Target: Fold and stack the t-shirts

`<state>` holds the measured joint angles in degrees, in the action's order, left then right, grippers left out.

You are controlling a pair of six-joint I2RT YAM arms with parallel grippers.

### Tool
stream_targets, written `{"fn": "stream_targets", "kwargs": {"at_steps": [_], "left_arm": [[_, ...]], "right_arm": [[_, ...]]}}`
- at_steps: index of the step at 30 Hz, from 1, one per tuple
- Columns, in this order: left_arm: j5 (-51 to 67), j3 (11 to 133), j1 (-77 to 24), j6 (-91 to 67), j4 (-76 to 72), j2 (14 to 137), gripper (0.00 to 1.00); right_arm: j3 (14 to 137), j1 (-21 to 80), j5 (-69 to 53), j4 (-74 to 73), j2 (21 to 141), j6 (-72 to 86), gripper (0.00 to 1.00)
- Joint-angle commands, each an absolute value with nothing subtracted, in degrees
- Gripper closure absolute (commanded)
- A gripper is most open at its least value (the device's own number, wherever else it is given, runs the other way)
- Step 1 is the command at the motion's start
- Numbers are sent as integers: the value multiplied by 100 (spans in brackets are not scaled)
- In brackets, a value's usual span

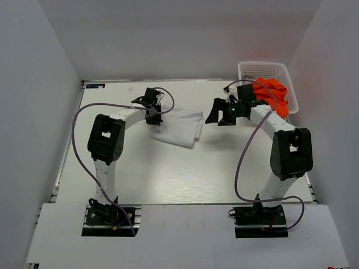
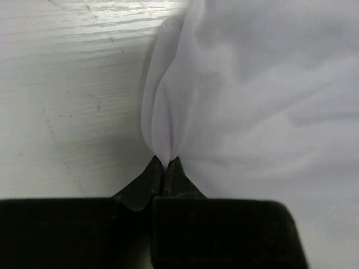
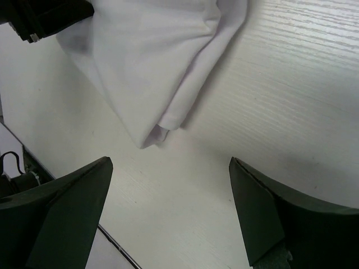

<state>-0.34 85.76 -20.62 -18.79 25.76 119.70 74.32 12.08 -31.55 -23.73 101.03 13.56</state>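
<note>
Top external: folded white t-shirt [image 1: 180,126] lies mid-table [image 1: 168,179], orange t-shirt [image 1: 274,92] in basket [image 1: 263,68] (far right corner).
Left wrist: left gripper [image 2: 165,165] clenched on 1 fold of the white t-shirt.
Right wrist: right gripper [image 3: 169,163] spread wide near its corner, grasping nothing.

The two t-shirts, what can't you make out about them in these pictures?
- Orange t-shirt: top view, the right arm and the basket wall cover part of it; folded or not is unclear.
- White t-shirt: left wrist view, the frame edges cut it off and the close-up is blurred.
- Layers pinched by the left gripper: its own fingers hide them.
</note>
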Motion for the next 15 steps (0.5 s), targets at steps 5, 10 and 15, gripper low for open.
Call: {"fn": "stream_targets", "kwargs": {"at_steps": [5, 10, 15], "left_arm": [[-1859, 8920, -1829, -1689, 3234, 11383, 100], [-2442, 9369, -1512, -1126, 3516, 11320, 100], [-2874, 9535, -968, -652, 3287, 11460, 100]], "right_arm": [[7128, 1099, -2926, -2066, 9791, 1310, 10], [7093, 1046, -2760, -1872, 9747, 1380, 10], [7224, 1037, -2620, -1679, 9650, 1406, 10]]}}
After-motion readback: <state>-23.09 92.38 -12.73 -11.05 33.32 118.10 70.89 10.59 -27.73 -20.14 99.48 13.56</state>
